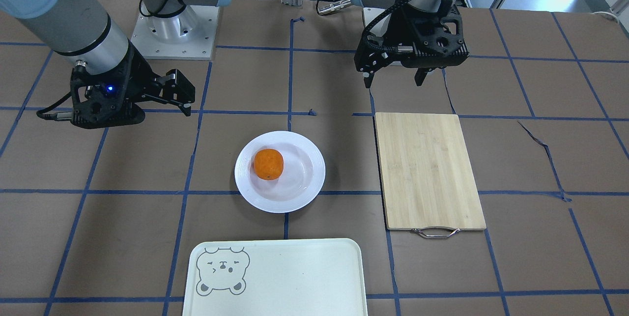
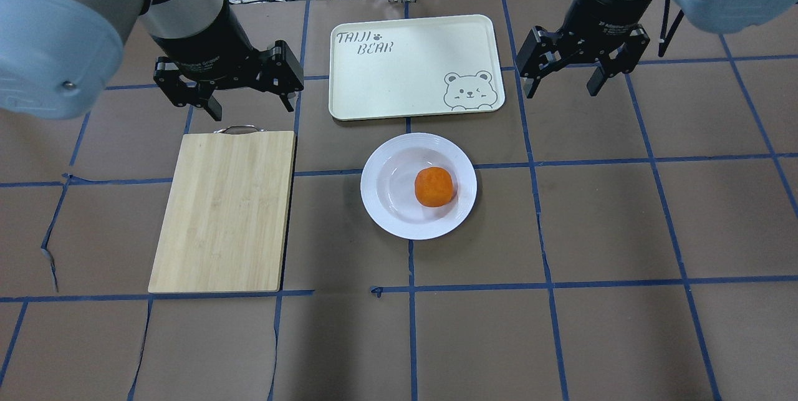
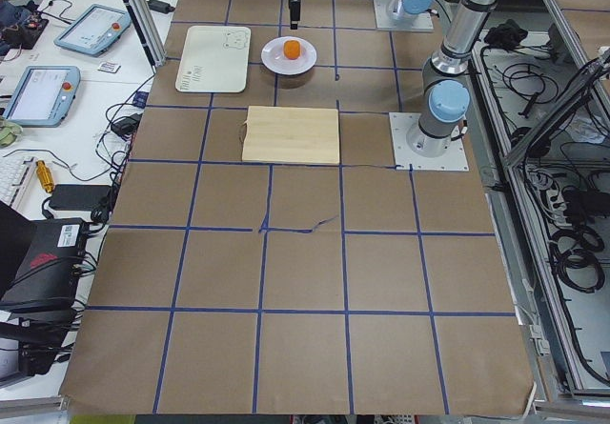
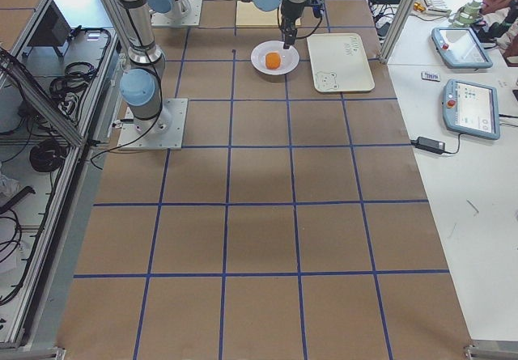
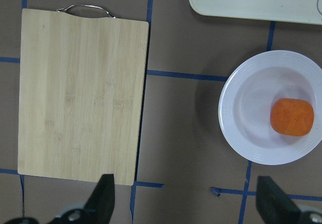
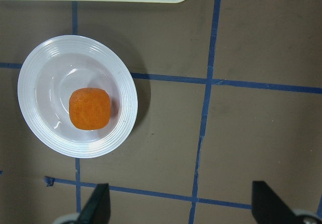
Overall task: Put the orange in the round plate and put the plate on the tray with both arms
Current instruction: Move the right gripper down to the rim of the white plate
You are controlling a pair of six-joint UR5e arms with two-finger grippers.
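Seen from overhead, the small bright-orange dimpled orange [image 2: 434,186] lies in the glossy white round plate [image 2: 389,151], slightly toward 3 o'clock of its centre. The pale cream rectangular bear-face tray [image 2: 405,70] sits apart at the plate's 12 o'clock, and the bamboo cutting board [image 2: 224,211] at 9. The black left gripper [image 2: 252,108] at 10 o'clock and the right gripper [image 2: 561,90] at 2 hang spread wide, holding nothing.

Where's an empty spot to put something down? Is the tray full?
The tray is bare, apart from its bear drawing. Bare table also lies between the cutting board and the round plate, and a wide stretch on the plate's other side, the robot's right. It's tight between plate and tray, and the orange sits in the plate's hollow.
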